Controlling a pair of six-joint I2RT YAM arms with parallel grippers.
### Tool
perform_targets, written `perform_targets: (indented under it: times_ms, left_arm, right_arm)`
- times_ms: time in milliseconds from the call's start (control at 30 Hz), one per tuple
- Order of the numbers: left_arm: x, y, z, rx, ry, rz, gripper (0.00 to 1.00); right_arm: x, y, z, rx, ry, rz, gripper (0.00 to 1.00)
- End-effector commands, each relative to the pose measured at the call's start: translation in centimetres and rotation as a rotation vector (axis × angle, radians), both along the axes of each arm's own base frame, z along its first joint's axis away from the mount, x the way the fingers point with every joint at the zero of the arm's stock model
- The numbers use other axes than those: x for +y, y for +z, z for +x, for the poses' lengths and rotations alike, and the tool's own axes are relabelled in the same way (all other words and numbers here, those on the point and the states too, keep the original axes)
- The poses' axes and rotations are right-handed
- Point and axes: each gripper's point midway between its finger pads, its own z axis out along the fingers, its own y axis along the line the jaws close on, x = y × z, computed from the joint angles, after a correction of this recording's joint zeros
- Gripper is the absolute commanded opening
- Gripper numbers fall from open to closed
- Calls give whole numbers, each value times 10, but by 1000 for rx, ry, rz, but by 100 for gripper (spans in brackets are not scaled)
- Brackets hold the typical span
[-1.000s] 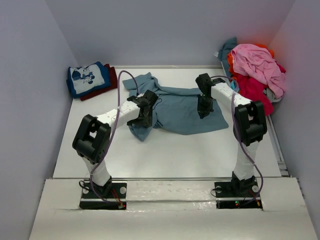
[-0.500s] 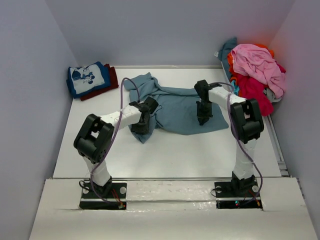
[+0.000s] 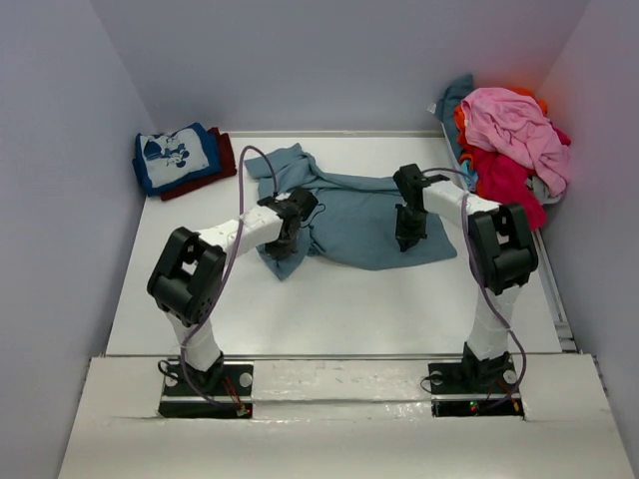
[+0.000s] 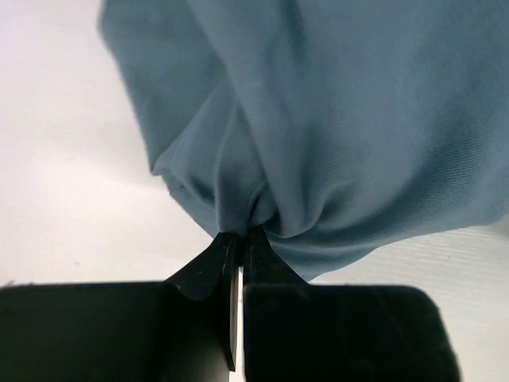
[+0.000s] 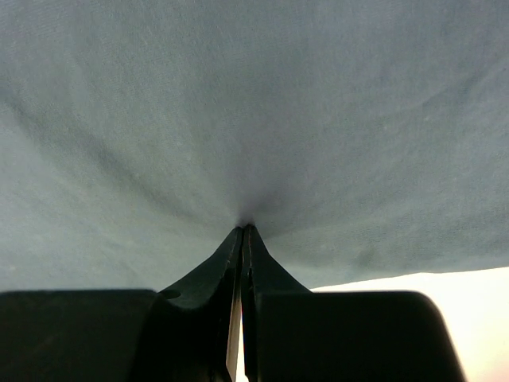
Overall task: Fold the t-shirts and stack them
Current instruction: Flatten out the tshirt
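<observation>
Lying spread at middle of table (image 3: 329, 299), top view: slate-blue t-shirt (image 3: 364, 215). Left gripper (image 3: 281, 245) at its bunched near-left corner, right gripper (image 3: 406, 239) at near-right edge. Folded tees (image 3: 180, 160) far left, unfolded pile (image 3: 509, 140) far right.
Left wrist: jaws pinched tight on gathered cloth fold.
Right wrist: jaws closed, cloth puckered between tips.

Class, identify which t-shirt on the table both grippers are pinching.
The plain slate-blue t-shirt spread mid-table: left gripper and right gripper both pinch it. The folded stack far left and colourful heap far right lie untouched.
</observation>
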Motion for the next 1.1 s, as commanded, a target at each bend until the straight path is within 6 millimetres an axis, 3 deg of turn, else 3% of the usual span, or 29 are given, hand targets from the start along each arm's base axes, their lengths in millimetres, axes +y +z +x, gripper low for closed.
perform_targets:
  times_ms: [0, 267, 333, 433, 567, 733, 833, 867, 900, 967, 1067]
  left_arm:
    - [24, 71, 26, -213, 112, 46, 6]
    - [65, 181, 35, -486, 256, 117, 6]
    - [78, 202, 37, -542, 292, 141, 6]
    - [94, 214, 39, -559, 323, 192, 6]
    - [105, 202, 37, -506, 339, 239, 6]
    - [98, 153, 37, -383, 298, 162, 10]
    - [96, 133, 35, -367, 278, 130, 32]
    - [90, 129, 41, -380, 264, 100, 57]
    - [92, 125, 44, -376, 267, 106, 69]
    - [84, 110, 49, -347, 234, 92, 78]
    - [77, 105, 57, -332, 222, 79, 90]
  right_arm:
    - [-13, -28, -43, 124, -26, -43, 7]
    - [-25, 4, -72, 96, -44, -49, 7]
    - [-29, 15, -77, 78, -53, -55, 7]
    - [-31, 28, -86, 64, -59, -45, 7]
    - [-37, 39, -94, 47, -64, -60, 7]
    - [-36, 42, -89, 37, -56, -58, 7]
    - [-33, 42, -82, 24, -58, -51, 7]
    - [-32, 41, -79, 25, -56, -50, 7]
    - [-31, 42, -77, 18, -56, -46, 7]
    - [-28, 41, -73, 16, -51, -40, 8]
    - [-27, 41, -67, 11, -42, -42, 8]
